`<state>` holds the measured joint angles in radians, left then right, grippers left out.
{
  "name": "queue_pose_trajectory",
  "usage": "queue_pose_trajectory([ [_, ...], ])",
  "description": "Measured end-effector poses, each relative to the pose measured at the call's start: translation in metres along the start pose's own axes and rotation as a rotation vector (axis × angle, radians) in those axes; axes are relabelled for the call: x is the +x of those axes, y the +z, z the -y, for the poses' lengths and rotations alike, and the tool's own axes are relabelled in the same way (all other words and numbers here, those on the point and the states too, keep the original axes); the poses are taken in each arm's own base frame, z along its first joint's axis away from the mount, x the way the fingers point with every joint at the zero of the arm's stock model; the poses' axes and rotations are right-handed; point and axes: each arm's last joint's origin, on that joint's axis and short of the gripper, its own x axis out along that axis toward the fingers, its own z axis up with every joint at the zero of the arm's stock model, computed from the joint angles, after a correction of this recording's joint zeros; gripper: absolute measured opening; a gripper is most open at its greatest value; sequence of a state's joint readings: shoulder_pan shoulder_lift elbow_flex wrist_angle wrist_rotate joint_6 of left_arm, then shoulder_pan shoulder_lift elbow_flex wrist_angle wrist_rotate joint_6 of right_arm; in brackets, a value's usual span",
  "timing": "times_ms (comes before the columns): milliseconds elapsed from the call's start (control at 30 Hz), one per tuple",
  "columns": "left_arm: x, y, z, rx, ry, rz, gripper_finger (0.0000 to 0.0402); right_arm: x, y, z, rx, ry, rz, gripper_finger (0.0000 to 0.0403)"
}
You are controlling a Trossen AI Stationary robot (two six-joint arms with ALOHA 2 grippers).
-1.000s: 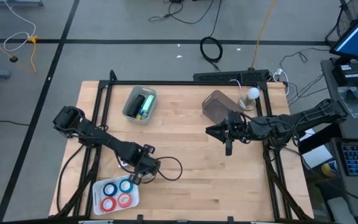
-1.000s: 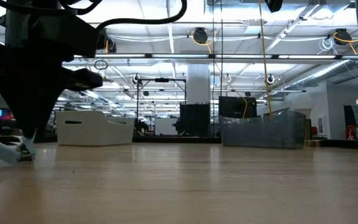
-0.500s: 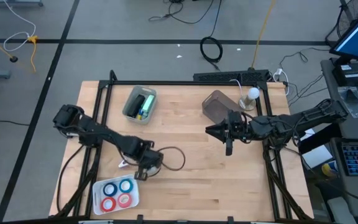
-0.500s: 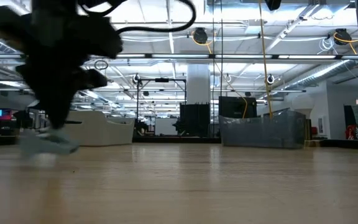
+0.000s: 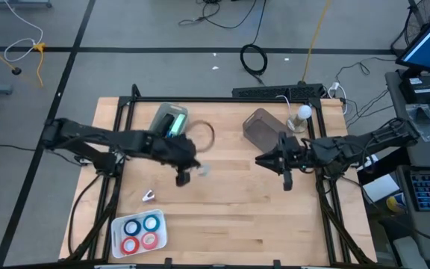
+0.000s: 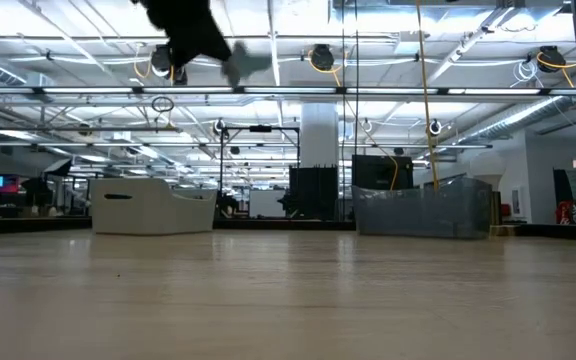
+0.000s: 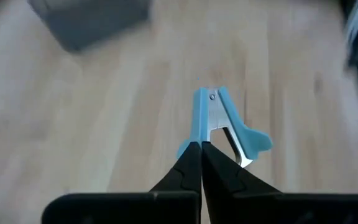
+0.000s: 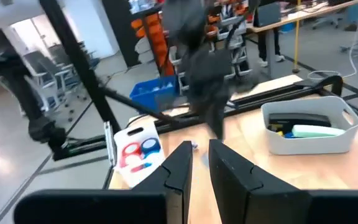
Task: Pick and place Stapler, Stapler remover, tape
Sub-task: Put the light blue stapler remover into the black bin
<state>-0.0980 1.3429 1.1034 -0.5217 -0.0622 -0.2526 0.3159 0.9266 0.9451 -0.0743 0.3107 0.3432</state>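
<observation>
Our left fingers (image 7: 199, 163) are pressed together on the blue staple remover (image 7: 221, 126), pinching it by 1 end so that its steel jaws and blue wings stick out ahead of the tips; half a second ago this gripper was low at the near left of the tabletop beside the white tray (image 5: 119, 224), and now the left gripper (image 5: 183, 177) has swung up and toward the middle, carrying the remover above the boards. We judge that the pick of the remover is done and the carry is under way, most likely toward our right gripper for a handover. The tape (image 5: 140, 232), 2 blue rolls and 2 red, sits untouched in the tray at the near left corner, and a small pale object (image 5: 148, 196) lies on the wood between tray and gripper; we cannot tell what it is. Our right gripper (image 5: 287, 181) hangs over the right half, its fingers (image 8: 182, 163) a narrow gap apart and holding nothing, near a dark translucent container (image 5: 260, 125). The tabletop (image 5: 230, 217) is pale wooden planking inside a black frame. Beyond it the room is a wide workshop with a grey floor, cables, ceiling lights and benches
</observation>
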Motion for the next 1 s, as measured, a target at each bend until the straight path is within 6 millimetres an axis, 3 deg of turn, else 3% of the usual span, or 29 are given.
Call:
queue_pose_trajectory([
  [167,-0.028,0.026,-0.007,-0.152,-0.034,0.288,0.0000,0.003,-0.004,-0.003,-0.007,0.010,-0.022,0.0050],
  [400,-0.036,0.060,-0.004,-0.255,-0.150,0.645,0.0000,0.022,-0.015,-0.005,-0.050,-0.009,-0.060,0.0050],
  [633,-0.031,0.073,0.001,-0.251,-0.268,0.782,0.0000,0.035,-0.009,-0.009,-0.155,0.012,0.043,0.0050],
  [833,-0.024,0.072,0.008,-0.141,-0.310,0.765,0.0000,0.034,0.000,-0.011,-0.195,0.039,0.132,0.0052],
  [1000,-0.024,0.074,0.012,-0.080,-0.320,0.809,0.0000,0.034,0.005,-0.011,-0.175,0.148,0.158,0.0086],
])
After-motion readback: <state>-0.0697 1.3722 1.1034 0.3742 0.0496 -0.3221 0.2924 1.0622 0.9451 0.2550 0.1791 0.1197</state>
